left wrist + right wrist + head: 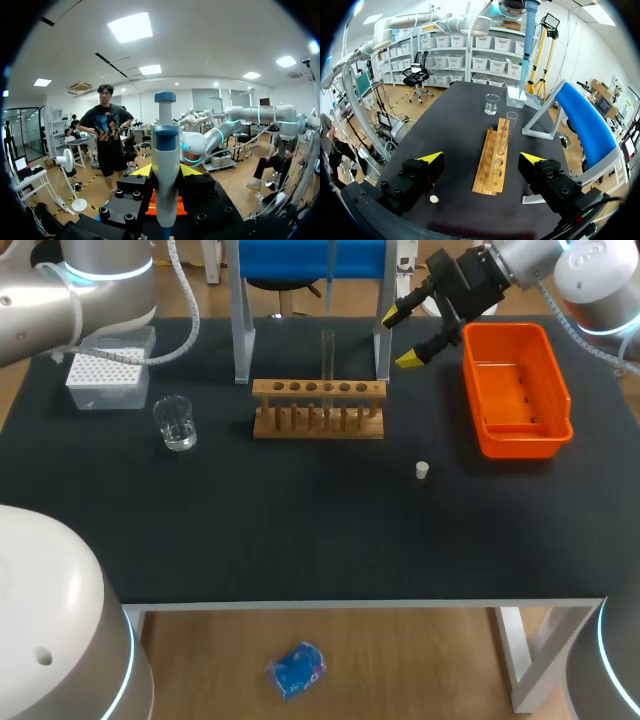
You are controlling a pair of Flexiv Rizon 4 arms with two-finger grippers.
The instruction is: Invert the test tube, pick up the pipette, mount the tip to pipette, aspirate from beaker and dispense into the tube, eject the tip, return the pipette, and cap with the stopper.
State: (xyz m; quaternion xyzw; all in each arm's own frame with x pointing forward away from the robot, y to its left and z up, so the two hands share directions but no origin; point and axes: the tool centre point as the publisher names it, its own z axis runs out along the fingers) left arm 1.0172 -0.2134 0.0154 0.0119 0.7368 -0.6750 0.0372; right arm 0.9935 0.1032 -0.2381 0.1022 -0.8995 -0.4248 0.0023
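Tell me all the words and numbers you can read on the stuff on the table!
No words, numbers or signs can be read on anything here.
On the beaker: any marks on the glass are too small to read.
On the pipette: blue and white, no readable print shows.
On the tip box, the wooden rack and the orange bin: plain, no labels in view.

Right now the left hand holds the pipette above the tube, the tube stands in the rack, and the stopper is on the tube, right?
No: the stopper lies on the table, apart from the rack, as the head view shows. The tube stands in it; the left hand holds the pipette above the tube.
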